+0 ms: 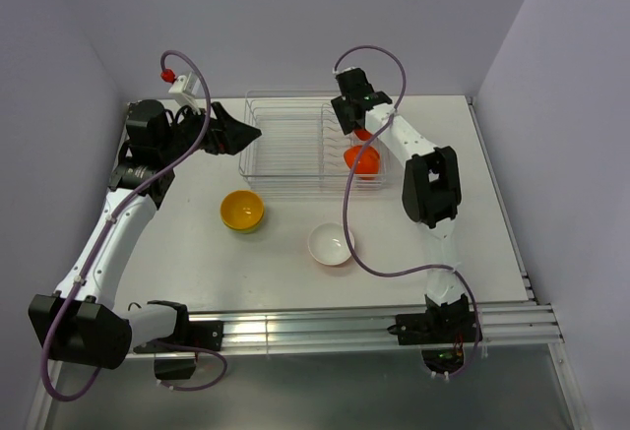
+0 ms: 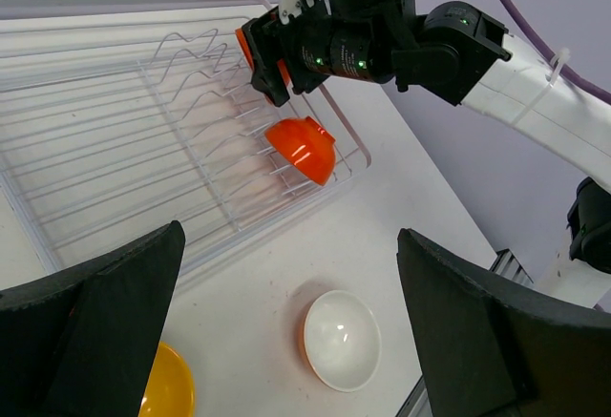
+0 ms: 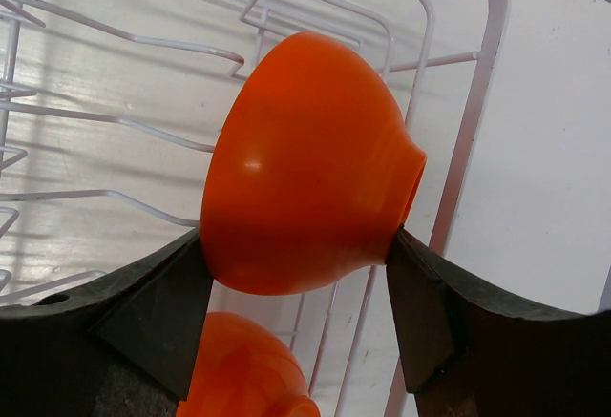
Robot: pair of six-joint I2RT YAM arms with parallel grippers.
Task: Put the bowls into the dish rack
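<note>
Dish rack (image 1: 295, 145): white wire, rectangular, thin ribs, slotted divider, at the far middle of the table (image 1: 197, 263), long side across. Red-orange bowl (image 1: 362, 160) is in the rack's right section near the front corner, tipped on its side against the ribs, glossy, foot ring showing. Second red-orange bowl (image 3: 243, 369) is between the right gripper's fingers, close by the first; can't tell if it rests in the rack. Yellow-orange bowl (image 1: 241, 210) is upright on the table in front of the rack's left half. White-inside bowl (image 1: 331, 244) has an orange outside and stands upright, right of the yellow-orange one and apart from it.
</note>
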